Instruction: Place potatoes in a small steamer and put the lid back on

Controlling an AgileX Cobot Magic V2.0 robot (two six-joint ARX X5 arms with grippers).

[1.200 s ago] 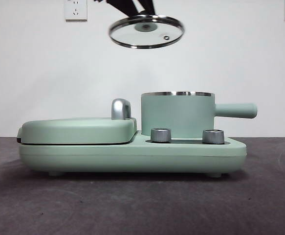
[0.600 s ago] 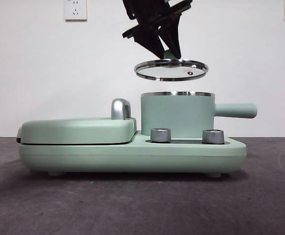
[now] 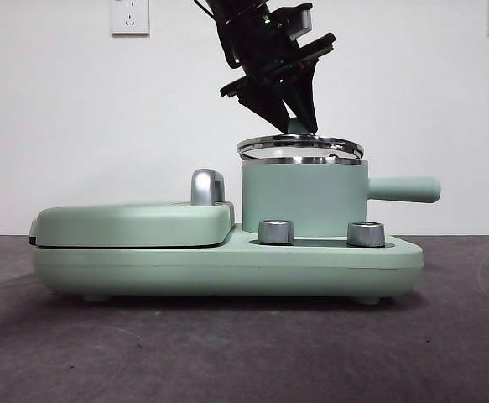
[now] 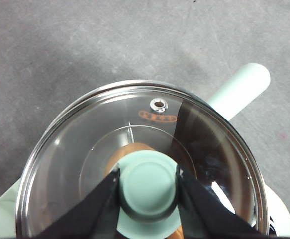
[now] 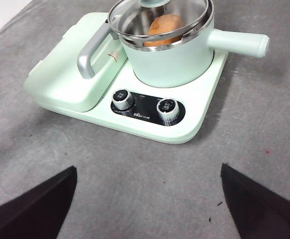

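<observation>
In the front view, the left pincer (image 3: 299, 117) comes down from the top edge, dark and angled, and pinches the mint-green knob of the lid (image 3: 300, 147). The lid hangs just above the shiny rim of the small steamer (image 3: 304, 197), slightly tilted; whether its rim touches the pot on one side is hard to tell from here. The steamer stands on the mint-green cooker base (image 3: 227, 264), its straight handle pointing away from the griddle cover (image 3: 131, 222) with its chrome handle (image 3: 208, 186), and two steel dials (image 3: 276, 232) sit on the base in front of the pot. In the left wrist view, the two black jaws are clamped on either side of the knob (image 4: 148, 186), and through the clear glass an orange-brown patch of the potato (image 4: 130, 149) shows under the lid, with the vent hole (image 4: 158, 104) near the steel rim. In the right wrist view, the right pincer (image 5: 149, 204) is spread wide and holds nothing, hovering over the grey bench (image 5: 135, 174) well apart from the cooker; from here the potato lies inside the steamer beneath the raised lid.
</observation>
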